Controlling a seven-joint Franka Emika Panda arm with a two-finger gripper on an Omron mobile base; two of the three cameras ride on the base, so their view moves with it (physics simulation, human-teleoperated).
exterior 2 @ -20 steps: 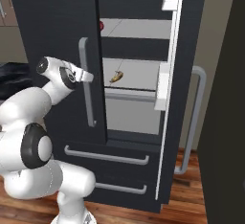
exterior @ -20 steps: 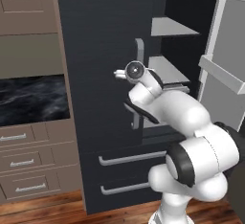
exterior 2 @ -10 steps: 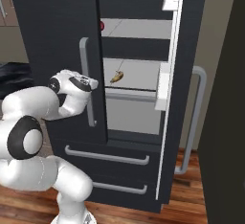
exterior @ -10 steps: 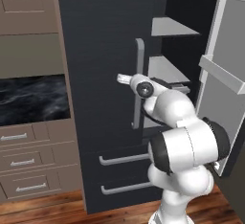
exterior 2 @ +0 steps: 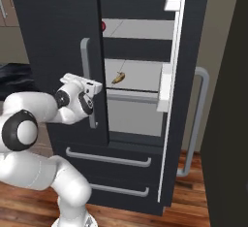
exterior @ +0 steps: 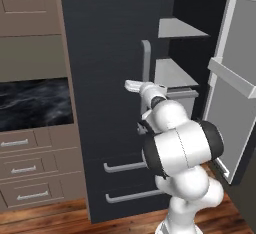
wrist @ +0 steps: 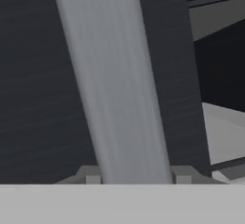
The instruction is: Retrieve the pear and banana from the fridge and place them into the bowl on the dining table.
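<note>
The fridge (exterior 2: 53, 37) stands with its left door closed and its right door (exterior 2: 181, 75) swung open. The banana (exterior 2: 119, 78) lies on a pale shelf inside. My gripper (exterior 2: 95, 88) is at the left door's long grey vertical handle (exterior 2: 86, 66), about halfway down it. Seen from the hand, the handle (wrist: 119, 89) fills the gap between my gripper's (wrist: 135, 176) two tips, which press on its sides. From the left, the gripper (exterior: 133, 84) sits by the handle (exterior: 146, 60). The pear, the bowl and the dining table are out of view.
A small red thing (exterior 2: 103, 25) shows on the upper shelf at the door's edge. Two lower drawers with bar handles (exterior 2: 109, 158) sit under the doors. Tan drawer cabinets (exterior: 30, 168) and a black counter (exterior: 35, 103) stand to the left. The open door's shelves (exterior: 235, 80) project at right.
The hand has sunk a little and come up to the left door's handle, the elbow swinging round. The jaws, wide apart before, have shut on the handle.
</note>
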